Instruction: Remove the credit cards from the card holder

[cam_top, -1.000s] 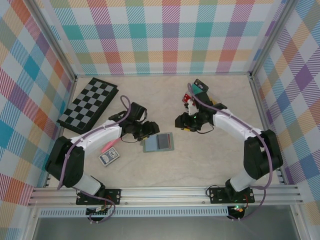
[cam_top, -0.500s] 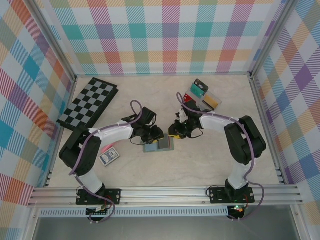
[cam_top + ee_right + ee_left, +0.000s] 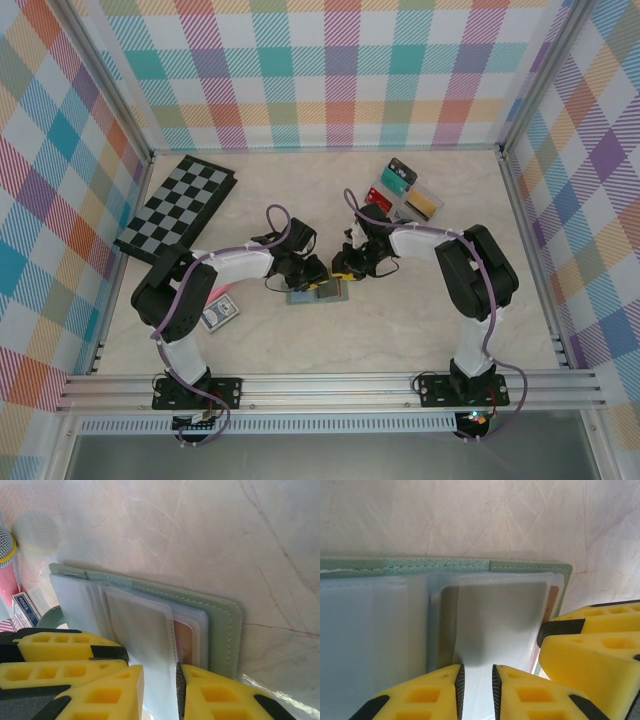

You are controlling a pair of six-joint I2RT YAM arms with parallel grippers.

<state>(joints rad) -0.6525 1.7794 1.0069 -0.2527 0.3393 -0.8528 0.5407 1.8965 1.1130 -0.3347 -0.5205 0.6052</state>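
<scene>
The grey-green card holder [image 3: 318,292] lies open on the table, its clear sleeves facing up. My left gripper [image 3: 310,277] is at its left side, jaws nearly together on a clear sleeve [image 3: 490,630]. My right gripper [image 3: 346,270] is at its right side, its jaws part open at the edge of another sleeve [image 3: 145,630]. A pinkish credit card [image 3: 184,640] sits in a sleeve beside the right finger. In the left wrist view my left gripper [image 3: 476,687] has its jaws still apart over the sleeve, with the right gripper's yellow fingers [image 3: 590,650] close by. Teal [image 3: 401,175], red [image 3: 377,195] and yellow [image 3: 424,204] cards lie in the tray.
A clear tray [image 3: 410,188] stands at the back right. A checkered board [image 3: 177,205] lies at the back left. A blue-patterned card pack [image 3: 217,314] sits left of the wallet, beside my left arm. Checked walls close in the table on three sides.
Both grippers have come in onto the card holder, the right one from near the tray. Both sets of jaws have narrowed onto its clear sleeves.
</scene>
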